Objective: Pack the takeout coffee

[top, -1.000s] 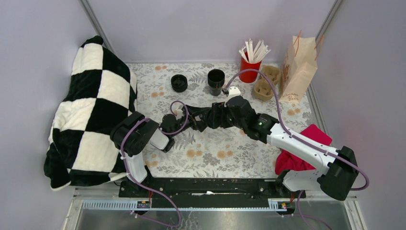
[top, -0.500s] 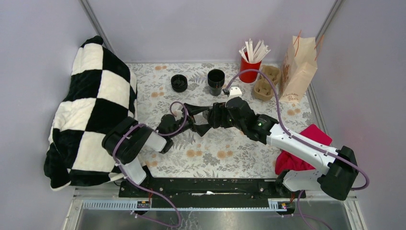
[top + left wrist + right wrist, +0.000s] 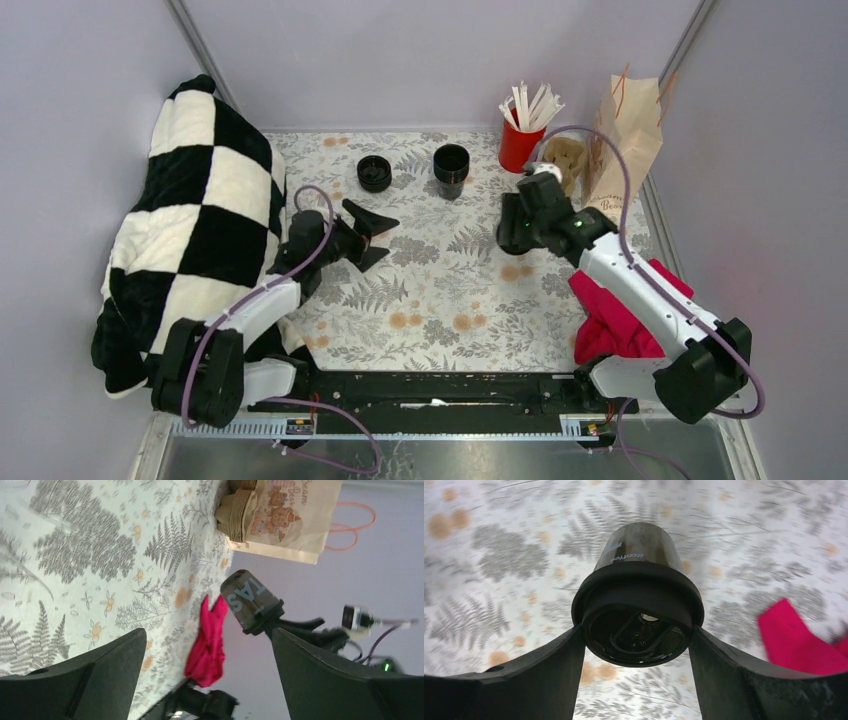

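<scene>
I have the right end effector [image 3: 638, 645] clamped on the takeout coffee [image 3: 639, 555], which looks held well above the table [image 3: 440, 300], right of centre and near the paper bag [image 3: 625, 140]. The left end effector [image 3: 385, 238] gapes wide with nothing in it, well off to the left. I'd carry the cup level, rise above the bag's mouth, centre it between the handles, and lower it fully before letting go.

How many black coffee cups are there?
2: a lidded black disposable cup in the right gripper; an open black cup standing left of the red cup. The low black round piece may be a lid.
</scene>
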`<state>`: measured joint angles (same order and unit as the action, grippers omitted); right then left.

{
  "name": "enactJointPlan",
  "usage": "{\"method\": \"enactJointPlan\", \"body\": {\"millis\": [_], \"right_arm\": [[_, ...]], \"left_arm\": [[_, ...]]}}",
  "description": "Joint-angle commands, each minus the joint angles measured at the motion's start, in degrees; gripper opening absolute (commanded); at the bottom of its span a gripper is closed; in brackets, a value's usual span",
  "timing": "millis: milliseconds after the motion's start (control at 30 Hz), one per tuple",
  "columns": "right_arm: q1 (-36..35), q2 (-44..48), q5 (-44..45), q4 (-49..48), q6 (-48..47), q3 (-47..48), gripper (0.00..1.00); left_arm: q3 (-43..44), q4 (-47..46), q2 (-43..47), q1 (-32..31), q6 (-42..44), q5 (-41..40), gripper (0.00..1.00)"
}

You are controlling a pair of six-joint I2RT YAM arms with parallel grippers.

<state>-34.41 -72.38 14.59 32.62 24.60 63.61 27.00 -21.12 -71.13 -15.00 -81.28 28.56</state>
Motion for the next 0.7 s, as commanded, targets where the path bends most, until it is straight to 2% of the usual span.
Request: {"method": "enactJointPlan", "body": {"millis": [0, 133, 267, 433, 667], "right_arm": [[8.6, -1.9, -4.2, 16.5, -4.5, 6.0, 0.69], [15.6, -5.8, -5.9, 25.8, -6.4, 9.8, 0.7], [20.3, -8.1, -10.8, 27.7, -8.3, 9.3, 0.7], [21.6, -9.9, -11.4, 31.7, -9.6, 8.6, 0.7], [21.6, -10.1, -14.5, 30.7, -10.0, 5.0, 0.73]], "left_arm": [[9.3, 20.5, 4.4, 0.2, 24.5, 0.8, 0.99], [12.1, 24.1, 5.4, -0.2, 28.6, 1.8, 0.99], [15.5, 26.3, 4.6, -4.5, 32.0, 1.3, 0.99], [18.8, 29.2, 4.8, -9.3, 36.0, 0.3, 0.99], [20.8, 31.2, 5.0, -10.5, 38.5, -0.7, 0.99]]}}
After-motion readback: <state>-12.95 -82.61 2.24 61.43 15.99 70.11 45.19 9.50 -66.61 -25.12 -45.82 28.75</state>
